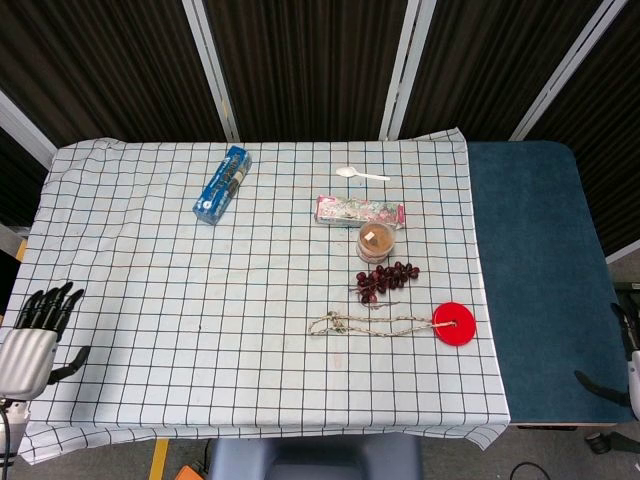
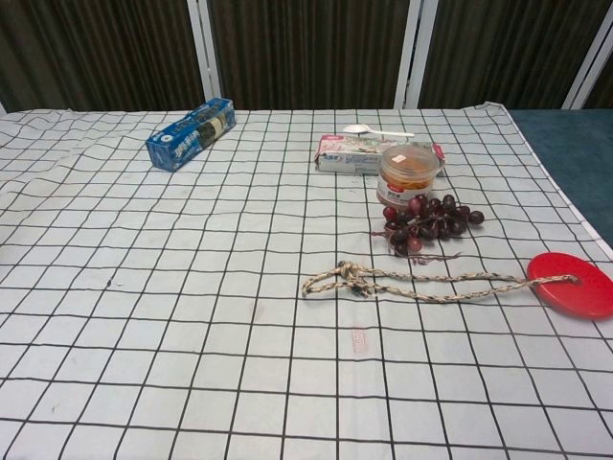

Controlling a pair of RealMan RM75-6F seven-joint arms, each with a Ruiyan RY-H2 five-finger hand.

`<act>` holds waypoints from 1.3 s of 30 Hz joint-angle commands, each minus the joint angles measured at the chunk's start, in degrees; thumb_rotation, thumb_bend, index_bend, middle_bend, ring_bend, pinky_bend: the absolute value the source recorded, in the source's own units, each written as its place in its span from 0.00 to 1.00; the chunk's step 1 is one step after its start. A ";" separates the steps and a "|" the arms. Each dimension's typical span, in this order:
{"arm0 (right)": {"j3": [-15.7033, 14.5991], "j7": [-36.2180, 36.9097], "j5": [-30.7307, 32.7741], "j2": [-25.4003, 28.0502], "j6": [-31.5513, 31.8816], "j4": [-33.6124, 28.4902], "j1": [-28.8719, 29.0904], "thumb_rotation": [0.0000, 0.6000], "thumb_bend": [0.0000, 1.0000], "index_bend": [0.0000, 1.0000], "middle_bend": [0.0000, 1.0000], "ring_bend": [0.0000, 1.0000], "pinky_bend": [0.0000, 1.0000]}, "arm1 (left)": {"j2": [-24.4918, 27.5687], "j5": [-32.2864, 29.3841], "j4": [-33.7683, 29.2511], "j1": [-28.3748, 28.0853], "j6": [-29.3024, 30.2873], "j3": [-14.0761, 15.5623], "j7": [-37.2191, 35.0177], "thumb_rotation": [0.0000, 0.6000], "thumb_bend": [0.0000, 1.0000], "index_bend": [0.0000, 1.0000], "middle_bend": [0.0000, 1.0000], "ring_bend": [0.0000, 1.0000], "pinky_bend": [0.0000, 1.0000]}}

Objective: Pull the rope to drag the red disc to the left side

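The red disc (image 1: 455, 324) lies flat on the checked tablecloth (image 1: 180, 290), just below and to the right of the bunch of dark grapes (image 1: 384, 279), with the rope (image 1: 375, 325) running leftward from its centre to a knotted end below and to the left of the grapes. The left hand (image 1: 38, 333) hangs over the cloth's left edge, well apart from the grapes and the rope, fingers spread and holding nothing. Only a sliver of the right hand (image 1: 618, 372) shows at the frame's edge far right of the grapes, but its fingers are spread open.

Dark curtains (image 1: 300, 60) behind checked tablecloth (image 1: 150, 300)
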 commanded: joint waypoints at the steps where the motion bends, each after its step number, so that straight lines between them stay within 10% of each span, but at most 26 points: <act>1: 0.19 -0.32 0.37 0.20 -0.61 -0.01 0.31 1.00 0.11 0.00 0.00 0.00 0.00 | -2.12 2.52 -2.87 -3.33 -3.89 0.69 1.19 1.00 0.34 0.00 0.00 0.00 0.00; 19: 1.18 1.91 2.41 2.16 -1.95 0.62 0.69 1.00 0.11 0.00 0.00 0.00 0.00 | -24.59 -3.94 -4.72 -21.21 -27.09 -4.74 11.44 1.00 0.34 0.00 0.00 0.00 0.00; 39: 1.33 4.32 4.18 1.25 -1.84 3.33 -0.64 1.00 0.11 0.00 0.00 0.00 0.00 | -38.48 -11.96 7.03 -30.24 -31.89 -7.98 14.55 1.00 0.34 0.00 0.00 0.00 0.00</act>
